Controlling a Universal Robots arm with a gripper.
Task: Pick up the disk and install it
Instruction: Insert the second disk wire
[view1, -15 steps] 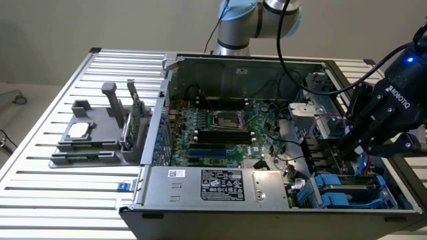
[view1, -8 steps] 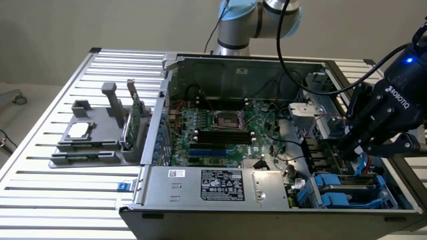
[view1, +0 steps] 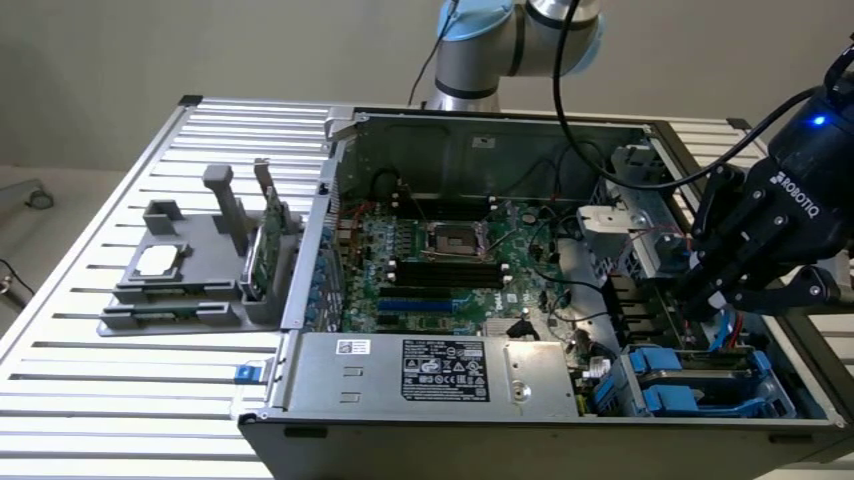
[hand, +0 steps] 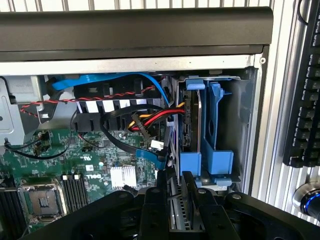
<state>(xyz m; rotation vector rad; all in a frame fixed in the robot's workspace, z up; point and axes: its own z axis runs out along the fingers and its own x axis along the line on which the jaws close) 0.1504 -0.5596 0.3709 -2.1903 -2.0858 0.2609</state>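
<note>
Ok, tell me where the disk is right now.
The disk stands on edge in its blue carrier in the drive bay at the computer case's front corner, on the exterior view's right, just below the gripper and beside the red-yellow cable bundle.

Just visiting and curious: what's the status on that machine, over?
Pincer partly open, not on the disk. Disk edge-on in the drive bay, between blue carriers. Cable bundle close beside the bay, not across the slot.

Disk (hand: 191, 120) in blue carrier, standing on edge, seated inside the case's drive bay
</note>
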